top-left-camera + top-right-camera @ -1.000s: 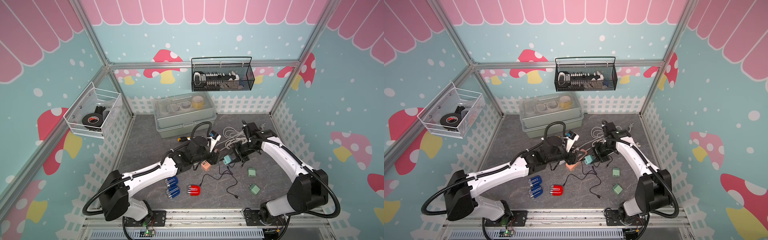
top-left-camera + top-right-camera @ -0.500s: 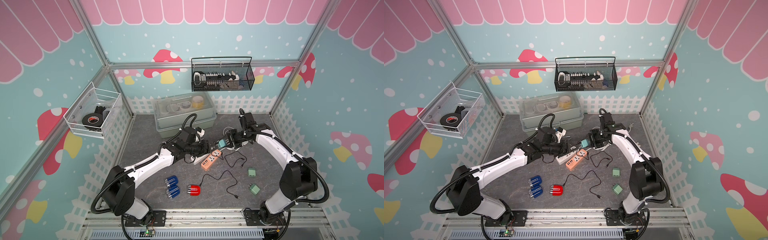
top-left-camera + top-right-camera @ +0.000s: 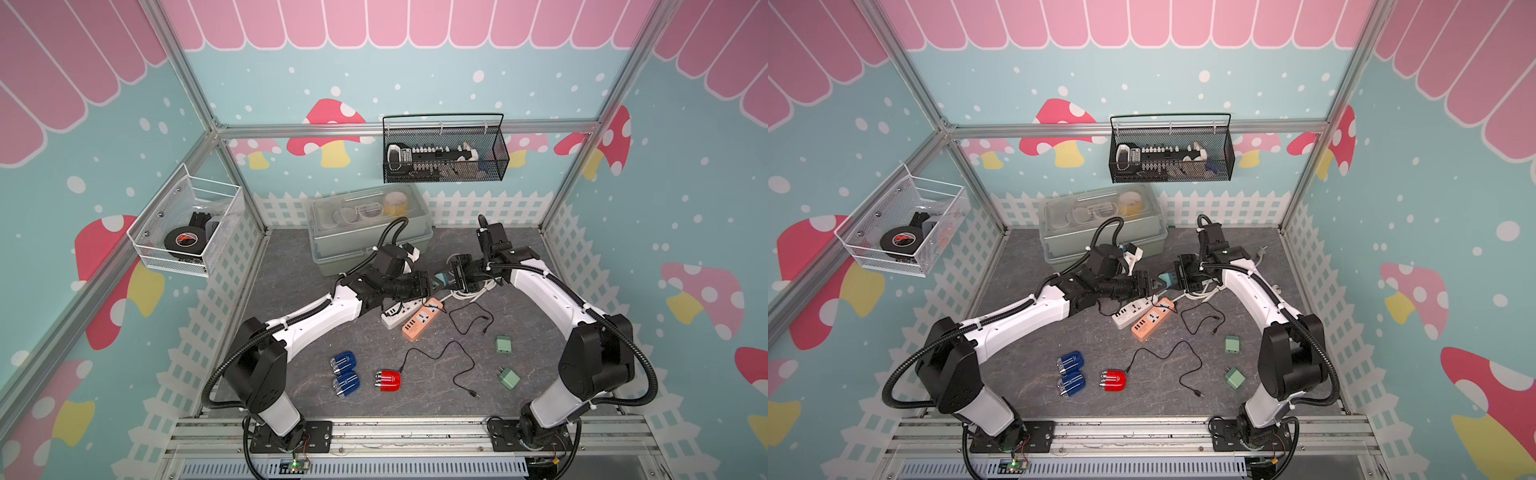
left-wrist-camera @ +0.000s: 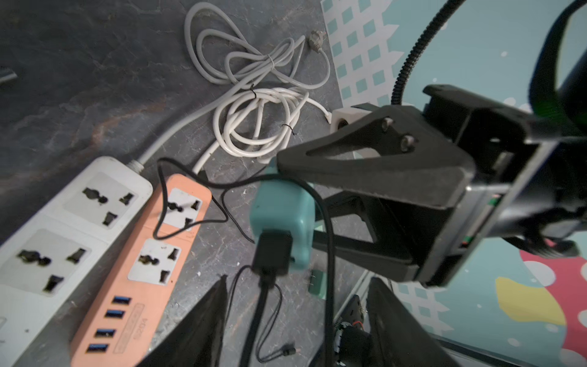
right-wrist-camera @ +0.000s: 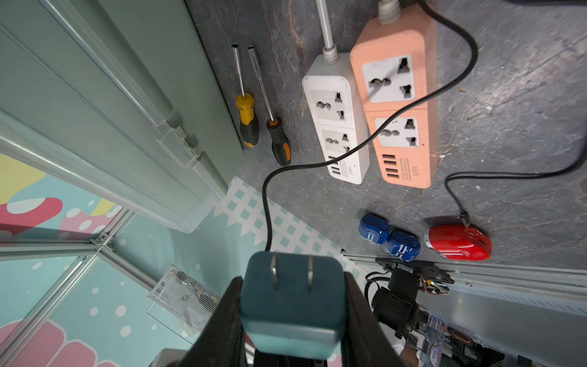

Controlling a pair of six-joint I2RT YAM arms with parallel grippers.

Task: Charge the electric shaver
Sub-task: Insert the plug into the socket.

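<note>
floor (image 3: 291, 266): one grey slab, matte, stone-veined.
arms: two, white shells with black joints; left arm (image 3: 316, 320) in from 7 o'clock, right arm (image 3: 544, 291) in from 5 o'clock.
storage box (image 3: 332, 257): one, cloudy grey-green plastic, rectangular, lid on, at 12 o'clock of the floor.
baskets: two, metal mesh; black basket (image 3: 494, 162) on the back wall, white basket (image 3: 220, 232) on the wall at 9 o'clock.
power strips: two smooth plastic bars, side by side mid-floor; white strip (image 3: 392, 316), orange strip (image 3: 422, 326) at its 3 o'clock; two sockets and a row of usb slots each.
white cords (image 4: 260, 127): two coiled bundles, round and rubbery, at 1 o'clock of the strips.
right gripper (image 5: 290, 295): clamped on the one teal charger (image 5: 292, 317), a rounded box with two flat metal prongs, held clear of the floor.
left gripper (image 4: 298, 282): jaws part open, nothing gripped; tips just short of the black usb plug (image 4: 271, 254) seated in the teal charger.
shavers: three glossy rounded pods with silvery heads, at 6 o'clock of the floor; red shaver (image 3: 388, 381) lying flat with a cable plugged in; two blue shavers (image 3: 343, 363) side by side at its 9 o'clock.
screwdrivers: two, steel shafts, parallel between box and white strip; yellow-handled screwdriver (image 5: 246, 117), orange-tipped screwdriver (image 5: 279, 143).
green chargers: two pale cubes with prongs, at 4 o'clock of the floor; (image 3: 503, 345) and (image 3: 509, 378), apart.
black cables: two, thin and limp; shaver cable (image 5: 492, 173) from the red shaver, charger cable (image 5: 267, 216) draped across both strips.
</note>
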